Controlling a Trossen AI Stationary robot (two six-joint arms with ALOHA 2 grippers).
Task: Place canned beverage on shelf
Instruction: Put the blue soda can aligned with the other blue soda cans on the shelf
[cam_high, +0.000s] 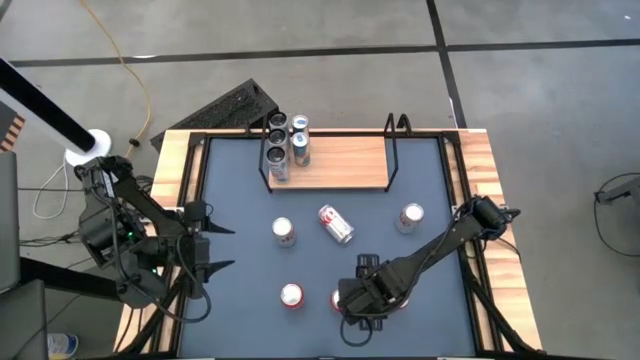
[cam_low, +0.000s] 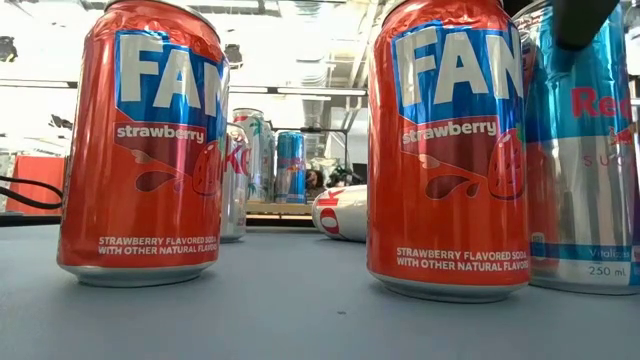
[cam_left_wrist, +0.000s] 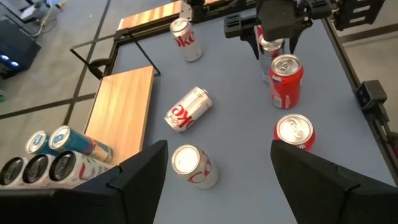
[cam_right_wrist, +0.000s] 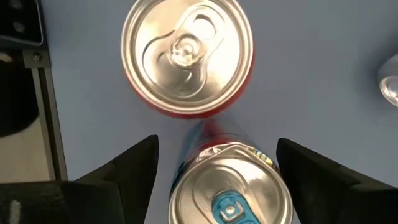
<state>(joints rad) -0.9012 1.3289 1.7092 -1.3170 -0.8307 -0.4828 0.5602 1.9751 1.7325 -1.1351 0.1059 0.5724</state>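
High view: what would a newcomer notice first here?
The right gripper hangs open over a slim blue-tabbed can at the table's near edge, beside a red strawberry soda can. One white can lies tipped mid-table, and the shelf holds cans only at its left end.

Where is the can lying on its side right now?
In the high view, the tipped can lies near the table's middle, just in front of the shelf, between two upright cans: one on its left and one on its right.
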